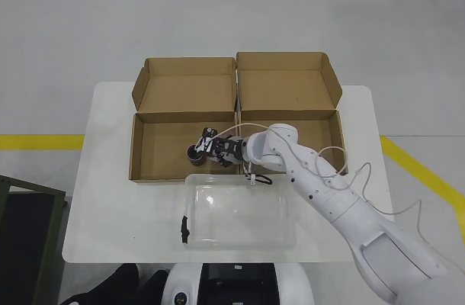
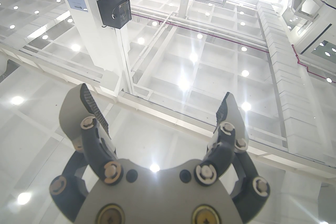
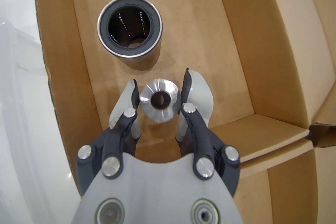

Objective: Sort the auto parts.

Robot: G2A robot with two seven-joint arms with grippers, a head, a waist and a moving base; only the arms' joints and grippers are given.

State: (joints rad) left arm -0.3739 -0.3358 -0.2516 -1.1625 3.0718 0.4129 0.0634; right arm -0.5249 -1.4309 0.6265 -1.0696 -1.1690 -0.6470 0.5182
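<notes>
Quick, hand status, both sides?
Left hand: open, empty.
Right hand: opening around a small metal part, inside the box.

Right wrist view: lower body of silver part (image 3: 160, 103) hidden behind own flared face and pads of right gripper (image 3: 160, 82). Base of bearing sleeve (image 3: 130, 33) hidden by own wall; bore too dark to read. Walls of cardboard box (image 3: 262, 25) cut off by picture edges.

Top view: silver part lost under right gripper. Small black item (image 1: 184, 229) at left rim of clear bin (image 1: 240, 245): too small to identify. Right arm cut off at picture corner.

Left wrist view: body of left gripper (image 2: 155, 90) cut off by picture edge.
</notes>
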